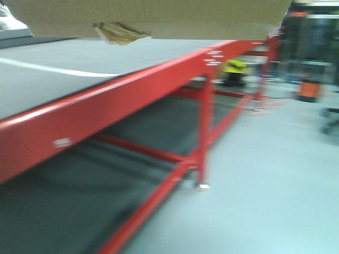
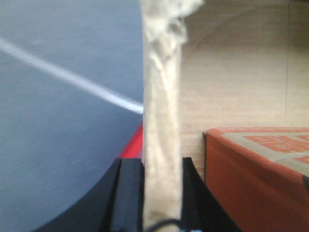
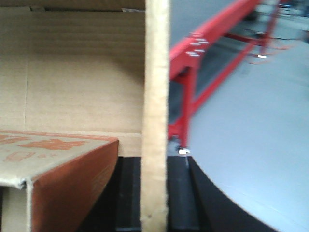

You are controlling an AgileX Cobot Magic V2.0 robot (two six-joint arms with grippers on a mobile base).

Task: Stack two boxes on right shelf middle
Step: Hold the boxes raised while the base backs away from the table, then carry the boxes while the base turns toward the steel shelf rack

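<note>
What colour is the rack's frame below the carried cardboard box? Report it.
The frame is red, clearest in the exterior front-facing view.

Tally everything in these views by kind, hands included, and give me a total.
Brown cardboard box: 1
Orange-printed box inside it: 1
Red rack: 1
Hands: 2, the left hand and the right hand, each clamped on a wall of the brown box
Total: 5
</note>
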